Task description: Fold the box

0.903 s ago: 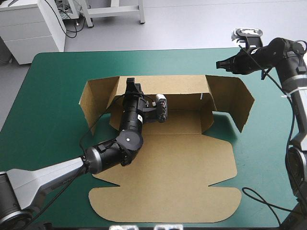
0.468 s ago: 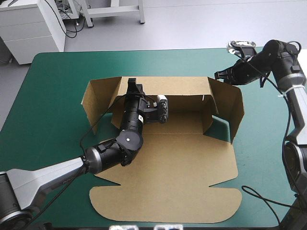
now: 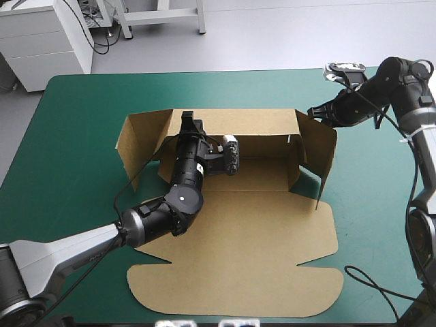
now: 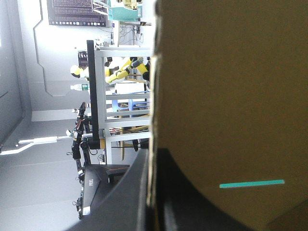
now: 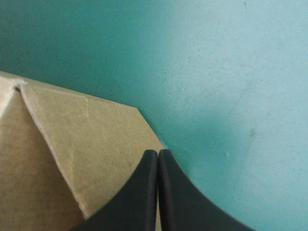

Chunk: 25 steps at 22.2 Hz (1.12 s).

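Note:
The brown box lies as a cut sheet on the teal-green cover, its back wall raised. My left gripper is at the top edge of that wall near its left end. In the left wrist view its black fingers are shut on the board. The right end flap stands nearly upright. My right gripper is shut, its tip against that flap's upper outer corner. In the right wrist view the shut gripper rests on the flap.
The left end flap leans outward. The lid panel with rounded tabs lies flat toward the table's front edge. Bare teal-green cover shows left of the box and to its right.
My right gripper came in toward the box and down. The right end flap swung from splayed outward to nearly upright. The left arm has not moved.

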Available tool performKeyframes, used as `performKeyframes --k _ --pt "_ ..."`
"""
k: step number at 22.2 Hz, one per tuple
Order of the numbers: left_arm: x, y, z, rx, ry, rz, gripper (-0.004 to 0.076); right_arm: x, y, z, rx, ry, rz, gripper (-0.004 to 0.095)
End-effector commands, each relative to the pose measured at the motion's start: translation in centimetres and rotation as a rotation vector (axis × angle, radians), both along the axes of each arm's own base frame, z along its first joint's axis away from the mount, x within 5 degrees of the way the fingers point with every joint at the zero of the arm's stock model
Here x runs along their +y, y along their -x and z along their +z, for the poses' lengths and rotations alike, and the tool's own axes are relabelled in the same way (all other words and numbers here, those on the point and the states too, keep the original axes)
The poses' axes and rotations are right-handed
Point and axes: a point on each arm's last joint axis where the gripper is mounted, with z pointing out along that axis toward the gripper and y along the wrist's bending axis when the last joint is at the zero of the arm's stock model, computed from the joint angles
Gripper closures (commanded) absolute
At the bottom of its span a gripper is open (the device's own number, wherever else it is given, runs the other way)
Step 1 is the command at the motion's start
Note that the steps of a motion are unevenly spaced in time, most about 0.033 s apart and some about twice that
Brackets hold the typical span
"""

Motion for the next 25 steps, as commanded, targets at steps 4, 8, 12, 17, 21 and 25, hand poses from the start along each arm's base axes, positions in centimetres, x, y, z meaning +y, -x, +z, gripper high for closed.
performKeyframes --k 4,8,12,17,21,25 --pt "0.3 0.5 3.4 -0.167 -0.005 -0.023 0.0731 0.9 3.9 1.6 -0.032 -0.074 0.082 0.0926" --pt "0.3 0.5 3.4 -0.167 -0.005 -0.023 0.0731 1.0 5.2 1.2 -0.052 -0.084 0.098 0.0925" --pt "0.3 0.5 3.4 -0.166 -0.004 -0.025 0.0731 1.2 6.3 -0.2 -0.117 -0.108 0.119 0.0925" --pt "0.3 0.5 3.4 -0.167 -0.004 -0.023 0.0731 2.0 7.5 -4.5 -0.195 -0.198 0.170 0.0925" --pt "0.3 0.5 3.4 -0.165 -0.004 -0.027 0.0731 2.3 7.7 -5.6 -0.237 -0.217 0.225 0.0914" --pt "0.2 0.5 3.4 -0.164 -0.004 -0.030 0.0731 2.6 8.1 -5.7 -0.238 -0.200 0.324 0.0799"
